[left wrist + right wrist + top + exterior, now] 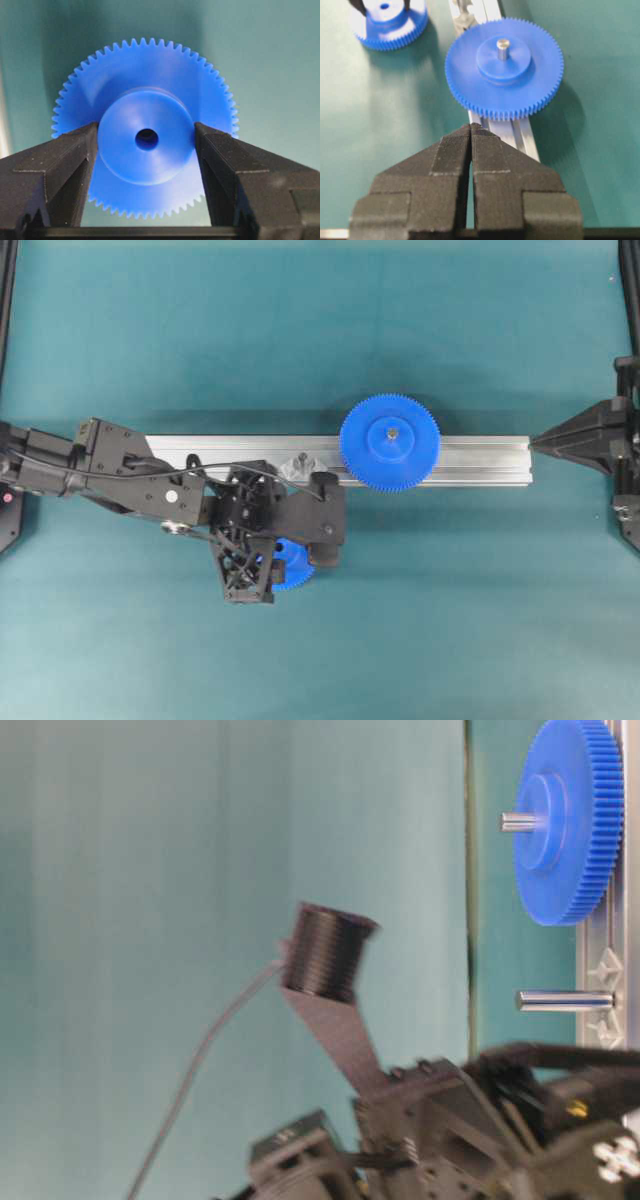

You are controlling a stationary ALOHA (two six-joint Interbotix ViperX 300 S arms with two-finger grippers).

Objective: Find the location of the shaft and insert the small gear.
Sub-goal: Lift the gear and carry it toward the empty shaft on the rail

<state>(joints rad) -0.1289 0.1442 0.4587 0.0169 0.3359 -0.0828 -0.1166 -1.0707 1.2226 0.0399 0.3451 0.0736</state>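
Note:
My left gripper (278, 562) is shut on the small gear (298, 566), a blue toothed disc, in front of the rail. In the left wrist view both fingers (75, 155) press the sides of the raised hub of the small gear (145, 75), and its centre hole faces the camera. The shaft (300, 461), a small silvery pin on a shiny base, stands bare on the rail just behind my left gripper. It also shows in the table-level view (565, 1001). My right gripper (535, 443) is shut and empty at the rail's right end.
The long ribbed aluminium rail (470, 460) lies across the middle of the teal cloth. A larger blue gear (389, 442) sits on its own pin on the rail, right of the shaft. It also shows in the right wrist view (504, 67).

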